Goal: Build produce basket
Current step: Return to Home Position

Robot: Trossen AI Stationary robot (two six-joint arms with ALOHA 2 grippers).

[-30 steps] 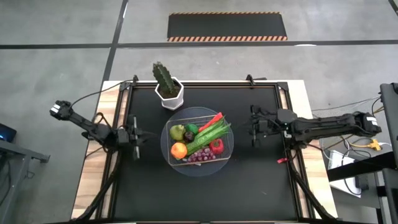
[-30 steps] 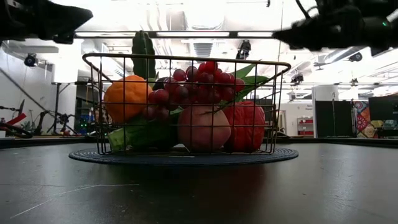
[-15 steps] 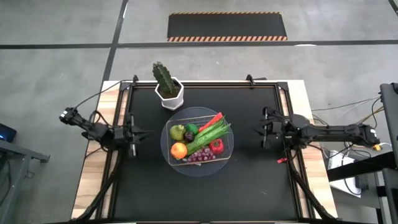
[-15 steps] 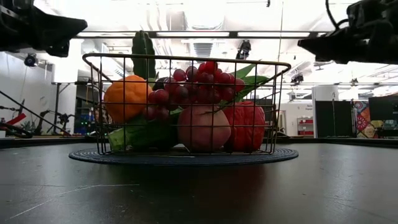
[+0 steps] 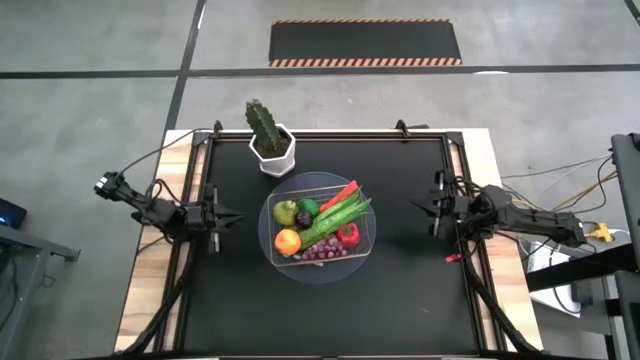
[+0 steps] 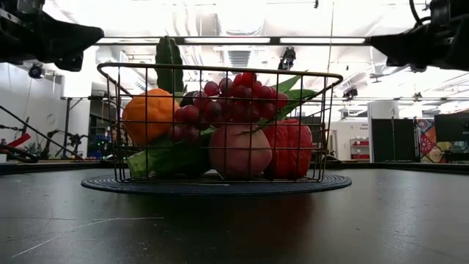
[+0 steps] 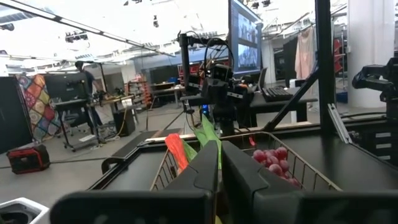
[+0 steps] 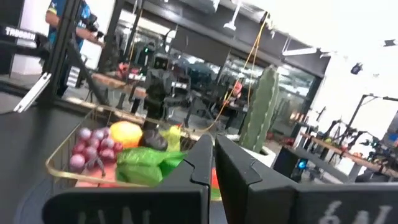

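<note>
Wire basket (image 5: 314, 177) stands at centre of bench (image 5: 400, 300), loaded with orange (image 5: 287, 241), green apple (image 5: 286, 212), lime (image 5: 308, 208), red pepper (image 5: 347, 236), grapes (image 5: 322, 252), red chili (image 5: 343, 193) and bean bunch (image 5: 335, 220). Left gripper (image 5: 228, 216) hovers near the bench's left edge and right gripper (image 5: 422, 206) near its right edge, both clear of the basket. Each gripper's fingers are drawn together and hold nothing. Potted cactus (image 5: 272, 148) stands just behind the basket.

arms (image 5: 150, 209): black, slender | cables (image 5: 160, 153): thin, dark | left hand (image 7: 219, 150): dark, two-fingered
</note>
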